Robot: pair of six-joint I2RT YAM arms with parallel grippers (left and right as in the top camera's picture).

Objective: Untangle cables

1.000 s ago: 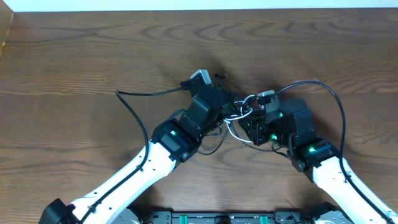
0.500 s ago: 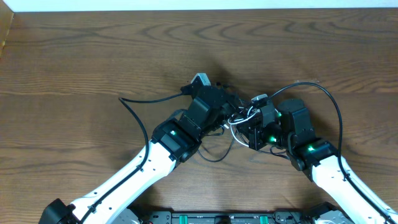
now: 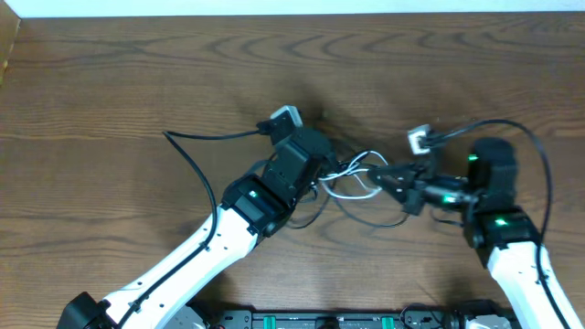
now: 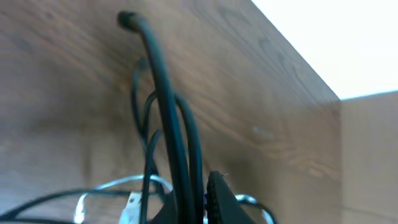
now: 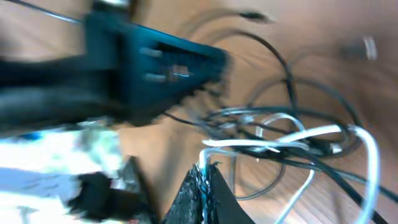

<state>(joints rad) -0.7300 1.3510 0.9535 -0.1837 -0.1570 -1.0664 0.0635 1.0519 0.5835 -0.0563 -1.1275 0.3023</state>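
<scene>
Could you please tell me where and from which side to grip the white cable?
Probably its outer bend, at the right of the right wrist view: there the white cable curves out beyond the black cables. Come from above, jaws across the strand; nearer the knot they cross it.

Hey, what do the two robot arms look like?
The left arm and right arm have white tubular links, with boxy black joint housings showing green lights. A thick black wire loops off each, and a small grey camera sits at each wrist.
</scene>
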